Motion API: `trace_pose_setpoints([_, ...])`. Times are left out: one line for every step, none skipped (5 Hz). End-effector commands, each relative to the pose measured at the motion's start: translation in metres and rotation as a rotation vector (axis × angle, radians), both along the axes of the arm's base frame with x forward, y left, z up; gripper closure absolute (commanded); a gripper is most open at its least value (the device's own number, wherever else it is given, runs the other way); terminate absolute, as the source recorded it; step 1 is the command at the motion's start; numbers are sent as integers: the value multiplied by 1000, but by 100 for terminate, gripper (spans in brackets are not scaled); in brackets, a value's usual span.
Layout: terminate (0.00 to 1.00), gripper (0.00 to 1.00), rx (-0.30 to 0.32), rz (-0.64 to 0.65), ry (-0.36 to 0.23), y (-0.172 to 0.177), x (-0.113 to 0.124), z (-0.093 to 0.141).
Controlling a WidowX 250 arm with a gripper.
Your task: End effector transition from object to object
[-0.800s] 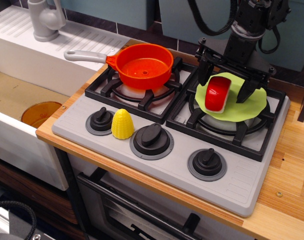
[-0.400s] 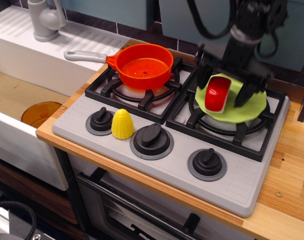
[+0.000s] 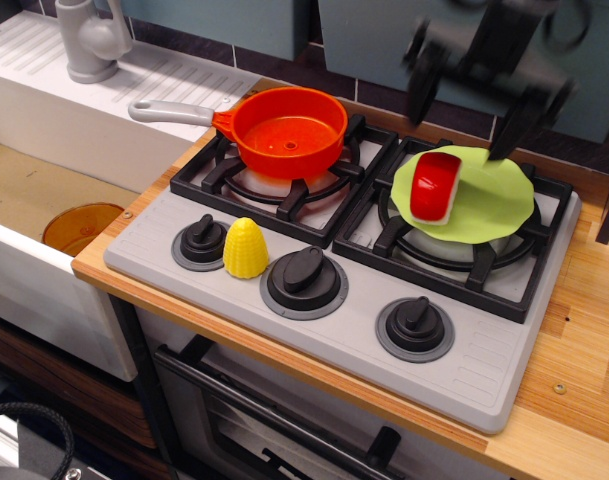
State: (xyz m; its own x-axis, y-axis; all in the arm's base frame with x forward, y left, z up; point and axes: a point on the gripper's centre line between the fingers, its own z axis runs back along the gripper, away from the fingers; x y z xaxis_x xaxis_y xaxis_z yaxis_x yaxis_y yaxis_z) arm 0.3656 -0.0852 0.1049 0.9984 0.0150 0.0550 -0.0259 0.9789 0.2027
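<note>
Claw hanging open above right burner, between objects.

The claw (image 3: pixel 464 115) is hovering blurred over the stove's back right, its two fingers spread wide and gripping nothing. Directly beneath it, a red cup (image 3: pixel 435 187) is lying on its side on a green plate (image 3: pixel 494 205), which is sitting on the right burner (image 3: pixel 454 250); cup and claw are apart. To the claw's left, an orange pan (image 3: pixel 288 131) is resting on the other burner, and nearer the stove's front edge, farther from the claw, a yellow corn (image 3: pixel 245 248) is standing among the knobs. The step appears to be the empty travel phase between objects. The next move likely calls for clearing the pan's rim, centring over the target, then descending with fingers kept wide.
</note>
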Motion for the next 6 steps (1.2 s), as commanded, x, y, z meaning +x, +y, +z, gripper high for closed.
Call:
trace_pose_setpoints([0,0,23,-29,11,10,-4,55])
trace_pose_setpoints([0,0,27,-72,-1,35,-18,56])
trace_pose_setpoints([0,0,33,-111,-39,61,-38,47])
trace_pose_setpoints([0,0,38,-126,-74,80,-54,34])
trace_pose_setpoints([0,0,30,-144,-107,97,-70,19])
trace_pose_setpoints([0,0,15,-145,-134,109,-81,3])
